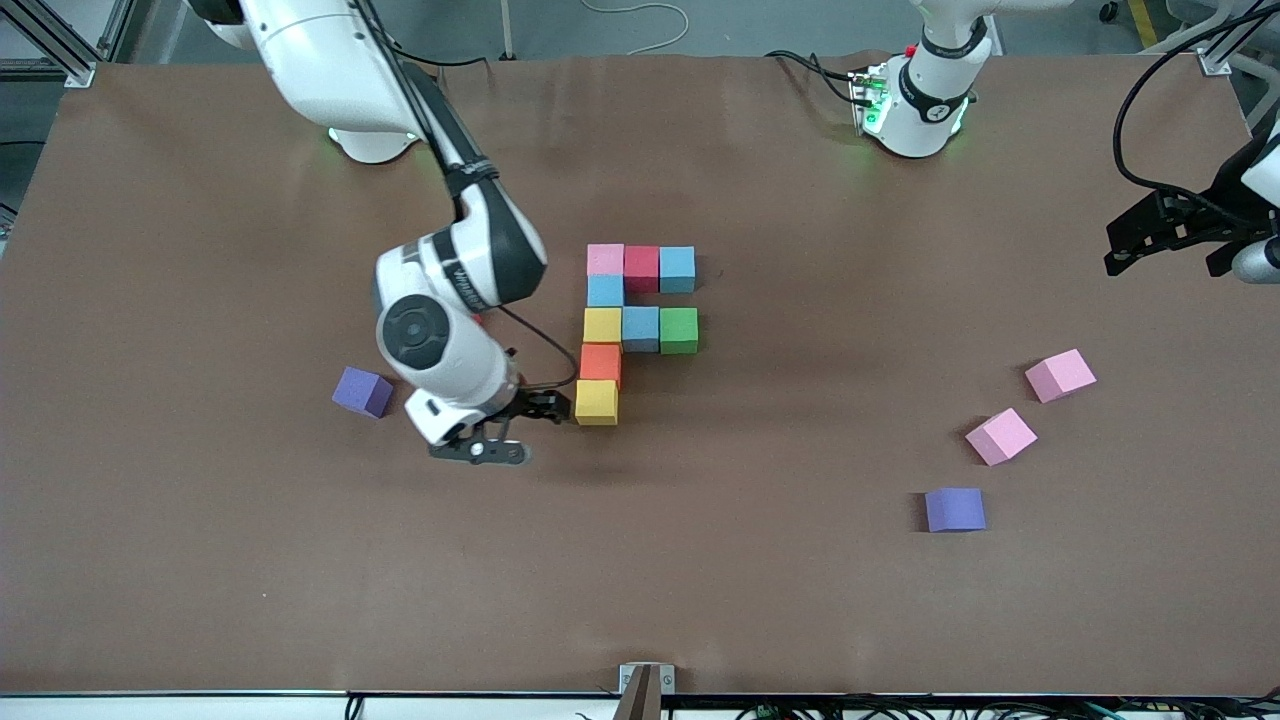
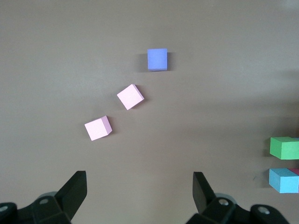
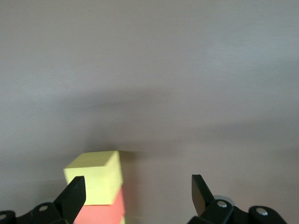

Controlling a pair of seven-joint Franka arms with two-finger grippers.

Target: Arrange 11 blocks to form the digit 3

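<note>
While the left hand (image 1: 1165,240) waits, right hand (image 1: 515,425) gapes beside yellow block (image 1: 596,402)

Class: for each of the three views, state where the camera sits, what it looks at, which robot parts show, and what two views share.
Front view: high across the table, facing both bases; shows the block figure, right gripper open beside it, left gripper waiting.
Left wrist view: looks down past its open jaws at two pink blocks and a purple block.
Right wrist view: looks past its open jaws at the yellow block.
Shared: front and left wrist views both show those loose blocks.
</note>
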